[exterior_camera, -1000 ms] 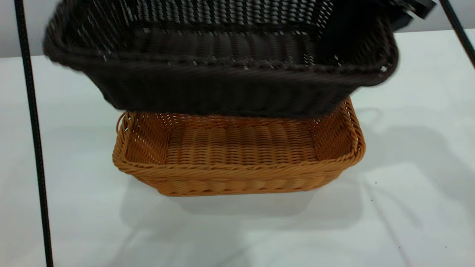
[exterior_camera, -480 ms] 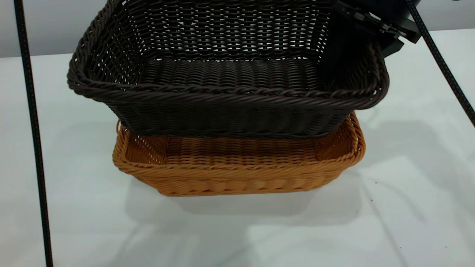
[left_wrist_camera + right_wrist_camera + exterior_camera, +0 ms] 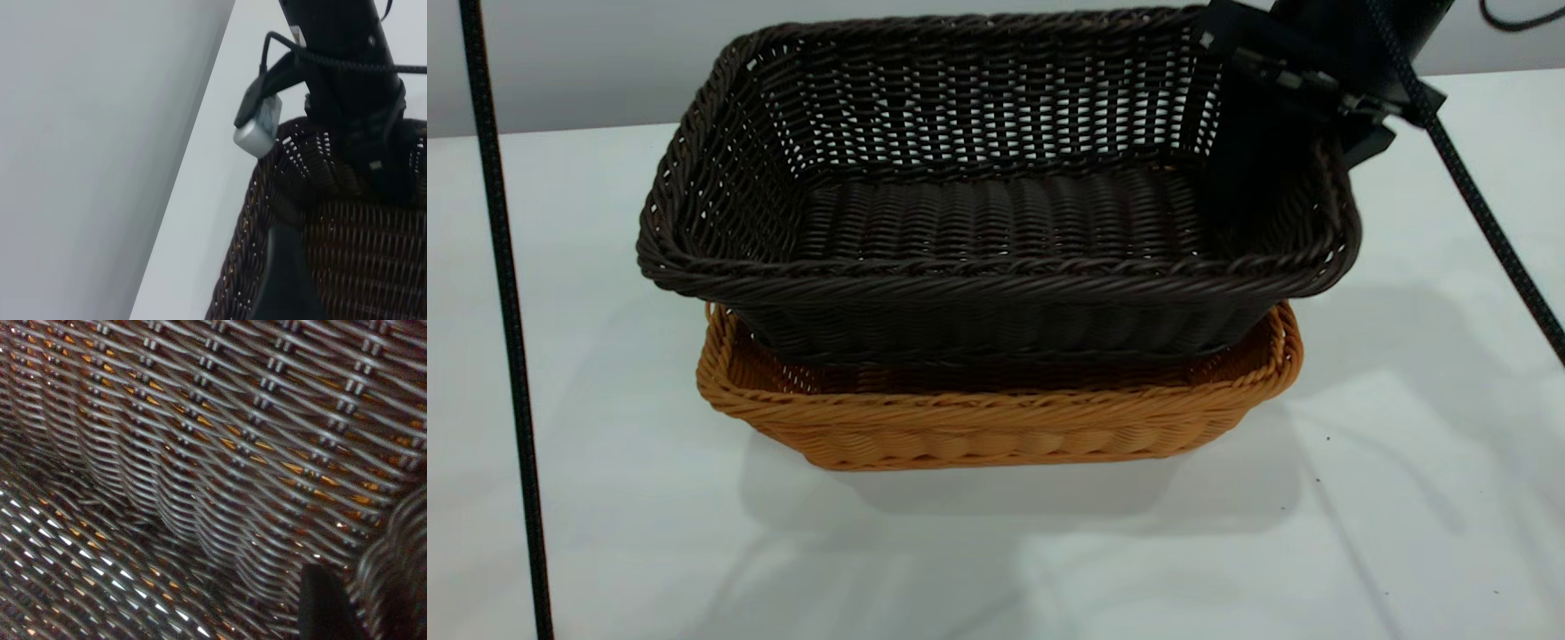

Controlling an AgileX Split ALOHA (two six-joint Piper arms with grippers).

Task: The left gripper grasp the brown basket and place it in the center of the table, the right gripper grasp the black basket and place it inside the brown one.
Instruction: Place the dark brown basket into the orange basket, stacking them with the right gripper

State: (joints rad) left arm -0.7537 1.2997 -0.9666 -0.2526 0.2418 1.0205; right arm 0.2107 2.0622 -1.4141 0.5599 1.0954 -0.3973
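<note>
Lowered since a second ago: black basket [image 3: 996,222], down from high above the brown basket [image 3: 996,427] and now sunk partway into it, base below the orange rim, dark braided rim well above and jutting past the orange rim toward the left. Tilted a little, left end higher than right. Held by the right hand [image 3: 1303,116] at the rear right corner, clamped over the basket's end wall, one finger down inside along the weave, the other outside; black braided cable [image 3: 1476,196] trailing off toward the right. Brown basket unmoved, flat on the white worktop [image 3: 605,516], about the middle. From the right wrist camera, dark weave [image 3: 213,453] filling the view, orange showing through the gaps, one black fingertip [image 3: 320,603] against the wall. From the left wrist camera, right arm standing over the dark basket's corner [image 3: 300,180], silver module [image 3: 257,130] beside it, one dark finger [image 3: 283,280] of the left hand in the foreground; left hand's opening: cannot tell.
</note>
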